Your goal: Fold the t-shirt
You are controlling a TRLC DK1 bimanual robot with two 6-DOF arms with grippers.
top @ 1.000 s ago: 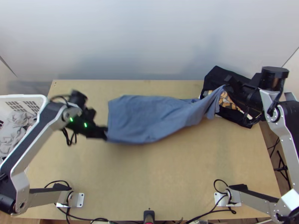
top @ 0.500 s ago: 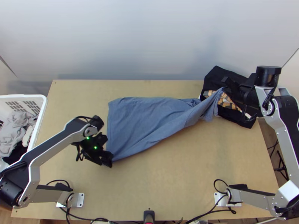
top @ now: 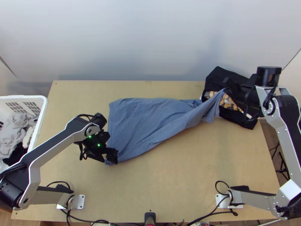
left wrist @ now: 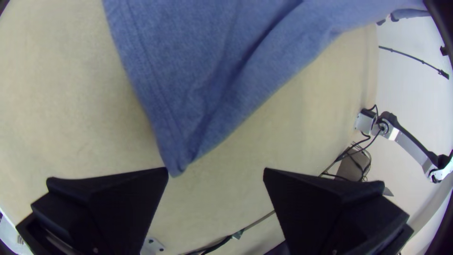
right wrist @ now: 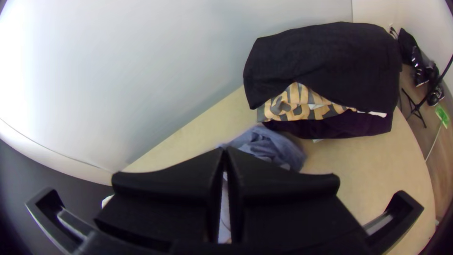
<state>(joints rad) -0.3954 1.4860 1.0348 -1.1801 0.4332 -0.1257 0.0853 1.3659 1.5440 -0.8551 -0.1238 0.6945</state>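
The blue t-shirt (top: 146, 116) lies flat at its left part and narrows into a raised, twisted end on the right. My left gripper (top: 112, 155) is at its near left corner; in the left wrist view the left gripper (left wrist: 216, 171) stands open, and the corner of the t-shirt (left wrist: 188, 108) lies by the tip of one finger. At the far right, my right gripper (top: 227, 83) holds up the other end. The right wrist view has the right gripper (right wrist: 225, 152) closed on the cloth, with blue folds of the t-shirt (right wrist: 271, 144) beyond the fingertips.
A stack of folded clothes, black on top (top: 220, 75) with a patterned piece below, sits at the table's far right, beside the right gripper. On the left stands a white basket (top: 42, 107) with clothes inside. Bare wood (top: 169, 180) shows along the near side.
The left gripper has come toward the near edge and slightly right, and the t-shirt's near left corner has moved nearer too. The right arm has shifted slightly left, still holding its end.
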